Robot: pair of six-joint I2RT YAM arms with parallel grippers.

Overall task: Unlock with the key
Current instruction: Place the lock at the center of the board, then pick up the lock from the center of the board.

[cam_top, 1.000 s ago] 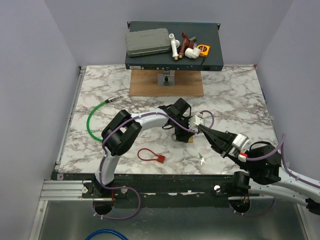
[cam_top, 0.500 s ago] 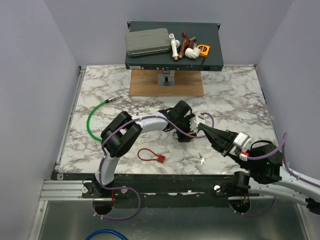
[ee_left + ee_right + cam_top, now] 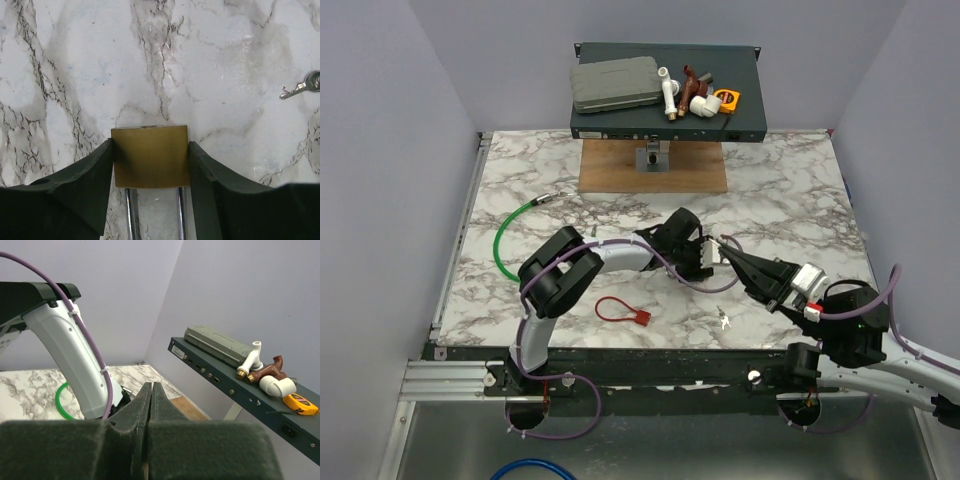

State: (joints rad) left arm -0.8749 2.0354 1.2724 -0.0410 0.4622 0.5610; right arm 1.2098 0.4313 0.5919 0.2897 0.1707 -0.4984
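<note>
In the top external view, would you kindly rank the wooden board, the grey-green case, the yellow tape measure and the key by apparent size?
1. wooden board, though partly hidden
2. grey-green case
3. yellow tape measure
4. key

Plain lilac walls enclose a marbled worktop (white, grey-veined); well beyond the left hand, a dark shelf stands over a wooden board.
</note>
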